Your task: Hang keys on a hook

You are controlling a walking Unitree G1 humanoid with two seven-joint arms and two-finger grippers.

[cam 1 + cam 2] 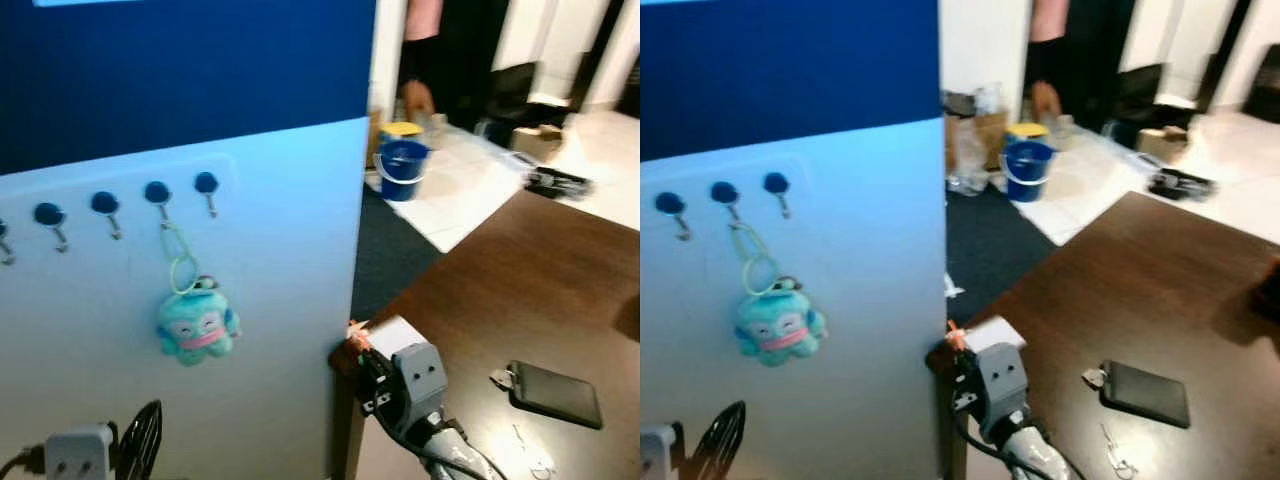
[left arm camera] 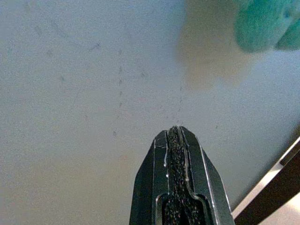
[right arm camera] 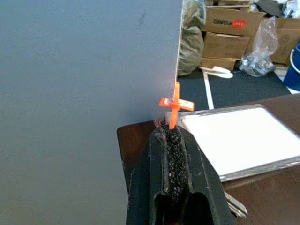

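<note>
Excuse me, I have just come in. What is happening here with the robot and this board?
A teal plush keychain already hangs by its green loop from one of the blue hooks on the pale board. The left gripper is shut and empty, pointing at the board just beside the plush. The right gripper is also shut, low at the corner of the dark table, where a white card lies.

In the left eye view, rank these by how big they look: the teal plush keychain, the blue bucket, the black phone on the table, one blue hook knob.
Largest to smallest as they appear:
1. Teal plush keychain
2. Black phone
3. Blue bucket, close to the phone and much farther away, so that order is unsure
4. Blue hook knob
</note>
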